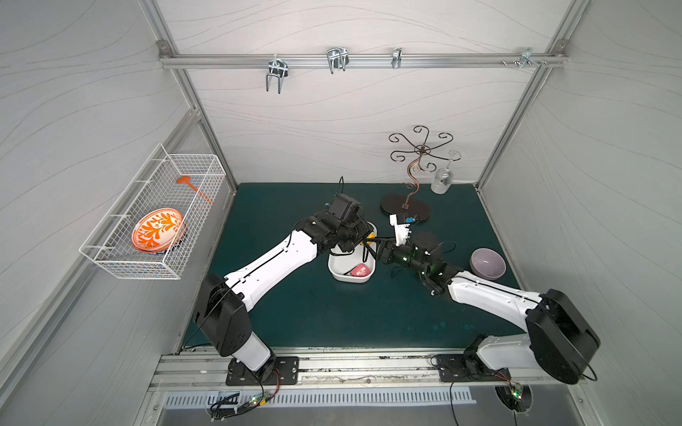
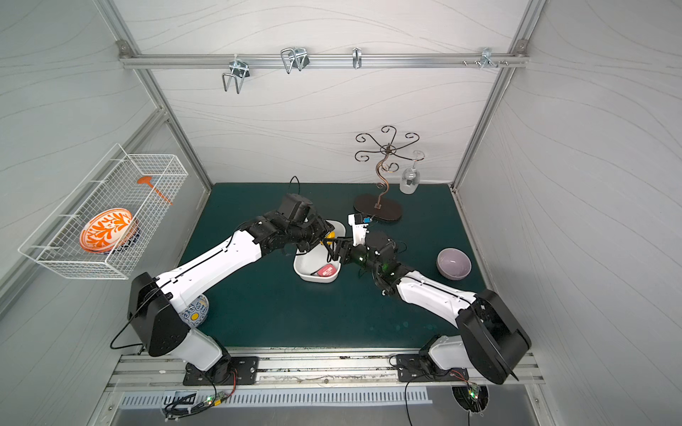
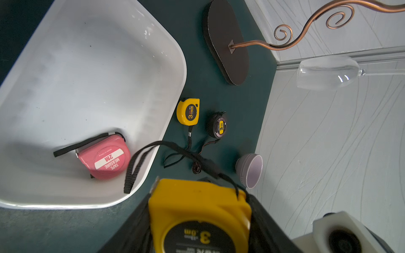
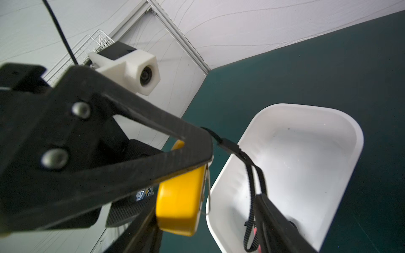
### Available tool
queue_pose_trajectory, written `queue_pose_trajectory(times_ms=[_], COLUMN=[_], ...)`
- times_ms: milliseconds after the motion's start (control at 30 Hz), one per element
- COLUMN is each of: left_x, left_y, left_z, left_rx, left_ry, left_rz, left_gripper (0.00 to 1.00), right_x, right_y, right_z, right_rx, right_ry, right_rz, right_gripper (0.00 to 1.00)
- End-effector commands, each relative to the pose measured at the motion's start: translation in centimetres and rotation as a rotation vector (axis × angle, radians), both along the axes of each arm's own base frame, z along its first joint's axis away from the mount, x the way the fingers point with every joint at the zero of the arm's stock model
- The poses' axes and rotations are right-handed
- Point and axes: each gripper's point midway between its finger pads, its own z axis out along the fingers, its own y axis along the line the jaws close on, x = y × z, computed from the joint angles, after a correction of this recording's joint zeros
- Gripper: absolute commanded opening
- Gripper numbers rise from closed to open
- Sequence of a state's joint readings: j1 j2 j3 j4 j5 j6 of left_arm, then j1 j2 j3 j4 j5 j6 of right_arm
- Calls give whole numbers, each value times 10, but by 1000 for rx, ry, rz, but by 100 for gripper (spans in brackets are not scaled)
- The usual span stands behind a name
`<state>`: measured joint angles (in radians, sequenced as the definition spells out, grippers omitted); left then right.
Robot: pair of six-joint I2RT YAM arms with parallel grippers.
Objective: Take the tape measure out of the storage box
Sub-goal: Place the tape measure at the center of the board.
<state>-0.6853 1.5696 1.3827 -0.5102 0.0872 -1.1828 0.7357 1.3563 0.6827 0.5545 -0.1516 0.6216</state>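
Note:
My left gripper (image 3: 199, 210) is shut on a yellow tape measure (image 3: 197, 206), held in the air by the far right rim of the white storage box (image 1: 350, 279). Its black strap (image 3: 135, 166) dangles over the box. My right gripper (image 4: 206, 202) reaches in from the right. It is open, with one finger beside the yellow tape measure (image 4: 179, 201) and the other apart from it, against the strap (image 4: 252, 175). A pink tape measure (image 3: 107, 160) lies in the box (image 3: 153, 43). It also shows in both top views (image 1: 360, 271) (image 2: 326, 270).
A small yellow tape measure (image 3: 188, 111) and a black one (image 3: 217, 124) lie on the green mat beside the box. A purple bowl (image 1: 487, 263) sits to the right. A scrolled metal stand (image 1: 406, 210) with a hanging wine glass (image 1: 441, 180) stands behind. A wire basket (image 1: 155, 214) hangs on the left wall.

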Motion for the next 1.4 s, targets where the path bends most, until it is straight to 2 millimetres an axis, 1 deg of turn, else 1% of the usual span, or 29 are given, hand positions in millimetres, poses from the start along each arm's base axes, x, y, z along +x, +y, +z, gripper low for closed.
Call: queue_pose_trajectory(times_ms=[0, 167, 333, 467, 500, 600, 633, 700, 767, 833, 933, 1133, 1200, 1367], left_x=[1, 1, 2, 3, 4, 5, 7, 9, 12, 16, 20, 25, 23, 14], left_y=[-4, -3, -4, -5, -4, -2, -1, 2, 9, 16, 25, 37, 42, 46], left_z=[19, 19, 20, 19, 19, 22, 22, 24, 24, 27, 29, 24, 18, -1], left_rx=[-61, -73, -80, -74, -72, -58, -47, -19, 37, 86, 146, 293, 348, 415], left_ry=[-47, -47, -54, -56, -60, -80, -87, -110, -124, -153, -182, -187, -164, -86], left_rz=[10, 20, 16, 13, 15, 10, 10, 0, -5, -8, -32, -175, -227, -352], left_gripper=[0, 0, 0, 0, 2, 44, 55, 72, 88, 99, 100, 100, 100, 100], right_x=[5, 4, 4, 4, 4, 4, 4, 4, 5, 8, 11, 13, 11, -2], right_y=[8, 9, 9, 9, 9, 6, 4, -1, -10, -22, -41, -74, -87, -122], right_z=[15, 16, 11, 9, 9, 6, 5, 1, -5, -11, -18, -16, -11, 13], right_rx=[26, 35, 38, 40, 39, 27, 23, 16, 25, 35, 42, 59, 76, 115], right_ry=[-42, -43, -31, -25, -24, -14, -12, 4, 38, 77, 127, 226, 266, 307], right_rz=[-15, -22, -24, -25, -26, -40, -44, -58, -69, -88, -104, -108, -121, -165], right_gripper=[58, 38, 19, 9, 8, 3, 1, 0, 0, 0, 0, 0, 0, 0])
